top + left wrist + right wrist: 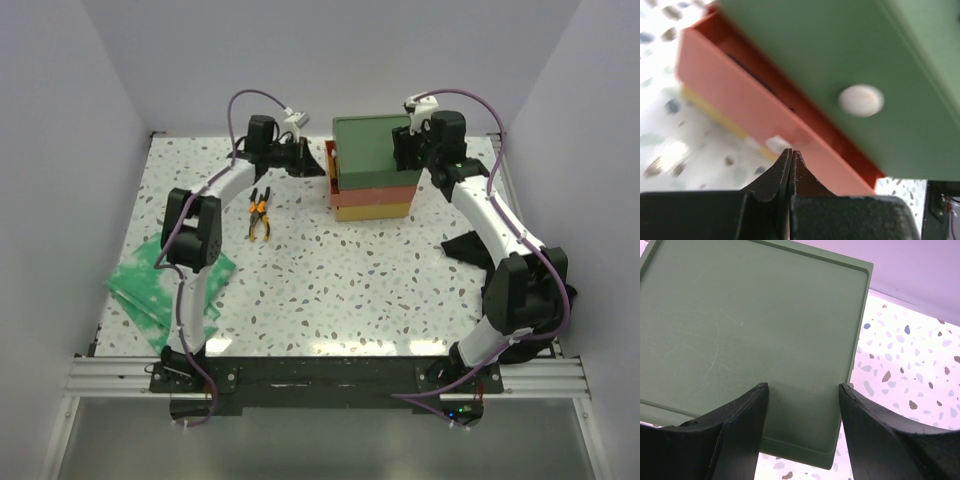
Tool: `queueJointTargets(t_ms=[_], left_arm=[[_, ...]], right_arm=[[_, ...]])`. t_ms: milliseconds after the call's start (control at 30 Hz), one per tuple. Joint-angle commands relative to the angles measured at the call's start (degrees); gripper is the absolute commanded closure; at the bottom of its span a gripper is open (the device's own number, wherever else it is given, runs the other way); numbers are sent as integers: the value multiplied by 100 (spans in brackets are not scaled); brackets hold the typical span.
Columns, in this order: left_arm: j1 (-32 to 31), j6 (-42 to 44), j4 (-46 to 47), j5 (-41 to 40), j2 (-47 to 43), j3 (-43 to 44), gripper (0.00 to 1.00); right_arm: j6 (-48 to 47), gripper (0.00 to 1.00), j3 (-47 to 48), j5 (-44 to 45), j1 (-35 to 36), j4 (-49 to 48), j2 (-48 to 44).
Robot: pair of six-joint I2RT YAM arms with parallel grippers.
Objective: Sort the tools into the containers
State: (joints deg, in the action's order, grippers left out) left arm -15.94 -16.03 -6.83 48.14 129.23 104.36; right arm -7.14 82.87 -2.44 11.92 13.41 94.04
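Orange-handled pliers (260,215) lay unsorted left of the drawer stack (372,170); its red-orange drawer (740,95) stood ajar. I had the left gripper (791,155) pressed together beside it, the right gripper (802,388) spread above its top.

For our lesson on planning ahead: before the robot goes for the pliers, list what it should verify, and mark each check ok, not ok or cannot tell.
1. Red-orange drawer pulled out: ok.
2. Left claw open for grasping: not ok, it is shut.
3. Pliers lying free on the table: ok.
4. Right claw touching the green top: cannot tell.
5. Room inside the red-orange drawer: cannot tell.
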Motion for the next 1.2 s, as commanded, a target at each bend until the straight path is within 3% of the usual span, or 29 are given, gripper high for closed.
queueJointTargets(t_ms=[0,100,200,233,333,367,433,500,533,733,900,1167], left_arm=[[-303,-716,1437,696,41,33,100],[-304,-1085,1878,671,67,-3,100],[-190,-1262,1493,364,-29,76,78],[-42,-1253,1239,276,-203,33,66],[319,-1209,1166,379,-555,-414,51],[398,-1244,1262,798,-583,-494,49],[653,-1907,2205,1301,-592,-905,45],[846,-3223,3942,1873,-548,-1415,44],[873,-4666,5971,1970,-322,-1636,44],[663,-5392,6440,1963,303,-787,37],[470,-5235,5906,1743,673,-197,36],[241,-5068,5684,1550,849,-21,39]], right_arm=[[-69,37,-219,147,-23,927,220],[-60,37,-113,147,-23,988,273],[-77,37,1,138,-32,1050,325],[-95,37,27,130,-32,1058,326],[-121,37,10,138,-32,1041,334],[-130,37,-8,130,-32,1032,326],[-130,37,-60,121,-32,1023,326],[-130,37,-78,103,-32,1050,334],[-130,37,-69,103,-32,1058,334],[-209,37,45,173,-32,1208,431],[-288,37,124,200,-32,1340,484],[-297,37,159,182,-32,1375,563]])
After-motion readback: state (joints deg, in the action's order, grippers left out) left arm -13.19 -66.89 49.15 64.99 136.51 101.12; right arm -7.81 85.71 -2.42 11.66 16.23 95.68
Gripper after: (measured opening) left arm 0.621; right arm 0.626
